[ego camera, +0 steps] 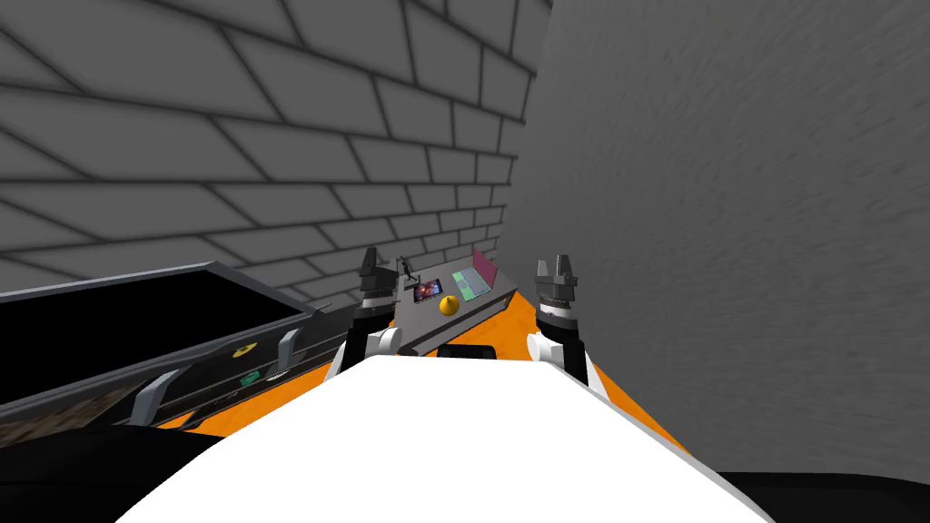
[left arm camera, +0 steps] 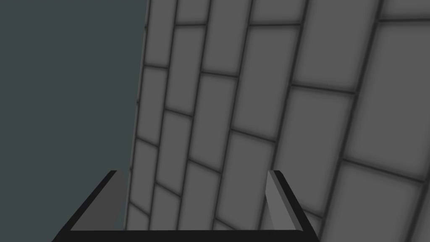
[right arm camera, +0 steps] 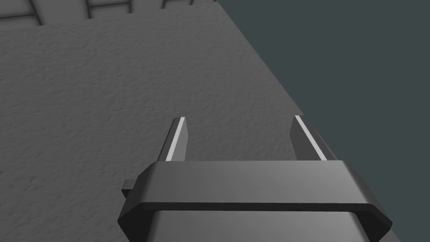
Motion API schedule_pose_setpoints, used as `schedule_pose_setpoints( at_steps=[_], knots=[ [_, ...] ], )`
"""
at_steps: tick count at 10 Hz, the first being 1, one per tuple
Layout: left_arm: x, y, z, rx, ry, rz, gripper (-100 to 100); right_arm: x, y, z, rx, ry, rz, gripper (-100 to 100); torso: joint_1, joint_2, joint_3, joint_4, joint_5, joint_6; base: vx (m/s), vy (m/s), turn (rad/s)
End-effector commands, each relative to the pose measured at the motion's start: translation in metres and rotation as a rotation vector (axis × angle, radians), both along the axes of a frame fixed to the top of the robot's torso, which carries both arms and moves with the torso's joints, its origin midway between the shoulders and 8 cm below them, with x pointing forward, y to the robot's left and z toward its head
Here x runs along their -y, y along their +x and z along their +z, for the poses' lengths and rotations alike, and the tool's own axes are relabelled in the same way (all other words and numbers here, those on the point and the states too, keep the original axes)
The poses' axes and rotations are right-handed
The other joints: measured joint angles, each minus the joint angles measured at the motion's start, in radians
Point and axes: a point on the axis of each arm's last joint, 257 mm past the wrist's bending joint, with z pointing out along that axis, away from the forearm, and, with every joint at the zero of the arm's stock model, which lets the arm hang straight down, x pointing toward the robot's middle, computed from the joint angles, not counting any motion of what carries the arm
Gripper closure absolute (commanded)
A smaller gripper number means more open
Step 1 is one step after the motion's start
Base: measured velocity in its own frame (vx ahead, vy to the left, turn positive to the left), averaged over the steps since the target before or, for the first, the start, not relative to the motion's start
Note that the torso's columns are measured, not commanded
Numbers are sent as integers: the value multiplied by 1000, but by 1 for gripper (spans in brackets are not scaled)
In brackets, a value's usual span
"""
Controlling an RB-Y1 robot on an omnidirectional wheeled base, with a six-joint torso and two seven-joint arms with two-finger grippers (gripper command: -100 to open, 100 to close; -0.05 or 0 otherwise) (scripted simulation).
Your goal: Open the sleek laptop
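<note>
Laptop (ego camera: 474,280) just above the centre of the head view, at the far end of a grey desk (ego camera: 413,322). It is small from here: a pinkish lid tilted up over a greenish base, so it looks part-raised already, though I can't be sure. A yellow ball (ego camera: 448,306) lies just below and left of it, with a little lit screen (ego camera: 427,290) beside that. The left gripper (ego camera: 371,257) and right gripper (ego camera: 555,264) are held up on either side of the desk, well apart from the laptop.

The risk, as I judge it: a low reach could knock the ball or the screen, and a thin lid edge could slip off the blades, or a push could slide the laptop toward the wall.

The wrist views don't settle what the head view leaves vague. The left fingers (left arm camera: 279,201) are spread wide and so are the right fingers (right arm camera: 178,138), with nothing between either pair. The head view, in turn, gives the desk layout.
</note>
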Motion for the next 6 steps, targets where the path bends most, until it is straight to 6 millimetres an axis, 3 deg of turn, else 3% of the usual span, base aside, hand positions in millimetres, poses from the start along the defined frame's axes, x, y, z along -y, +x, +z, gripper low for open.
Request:
schedule_pose_setpoints(
  at_steps=[1, 6],
  knots=[
    [0, 0, 0, 0, 0, 0, 0, 0, 0, 0, 0, 0, 0, 0, 0, 40, -82, 41, 0, 0, 0, 0, 0],
    [0, 0, 0, 0, 0, 0, 0, 0, 0, 0, 0, 0, 0, 0, 0, 396, -792, 396, 0, 0, 0, 0, 0]
  ],
)
